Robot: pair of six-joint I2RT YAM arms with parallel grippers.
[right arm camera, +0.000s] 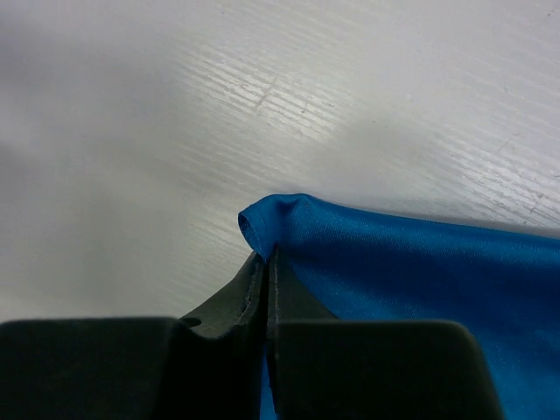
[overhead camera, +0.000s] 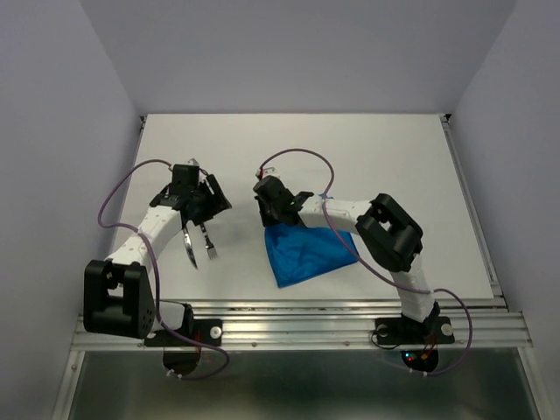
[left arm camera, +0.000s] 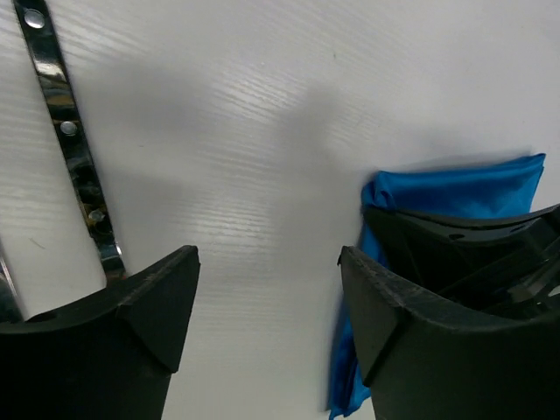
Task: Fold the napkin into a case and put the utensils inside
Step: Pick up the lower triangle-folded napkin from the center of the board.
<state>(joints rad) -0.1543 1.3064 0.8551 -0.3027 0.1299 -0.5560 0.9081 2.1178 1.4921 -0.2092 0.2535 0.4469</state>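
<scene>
The blue napkin [overhead camera: 308, 250] lies mostly flat in a rough four-sided shape on the white table [overhead camera: 367, 157]. My right gripper [overhead camera: 273, 208] is at its far left corner. In the right wrist view the right gripper [right arm camera: 266, 255] is shut on that corner of the napkin [right arm camera: 411, 262], which puffs up above the fingertips. Both utensils, a knife [overhead camera: 189, 248] and a fork [overhead camera: 210, 248], rest side by side left of the napkin. My left gripper [overhead camera: 206, 201] hovers just beyond them. From the left wrist, the left gripper [left arm camera: 267, 258] is open over bare table, with a utensil handle [left arm camera: 68, 131] to its left and the napkin [left arm camera: 455, 188] to its right.
Grey walls enclose the table on three sides. An aluminium rail [overhead camera: 350, 308] runs along the near edge by the arm bases. Purple cables [overhead camera: 297, 154] loop above both arms. The right arm's black gripper body [left arm camera: 490, 254] shows close beside the left gripper's right finger.
</scene>
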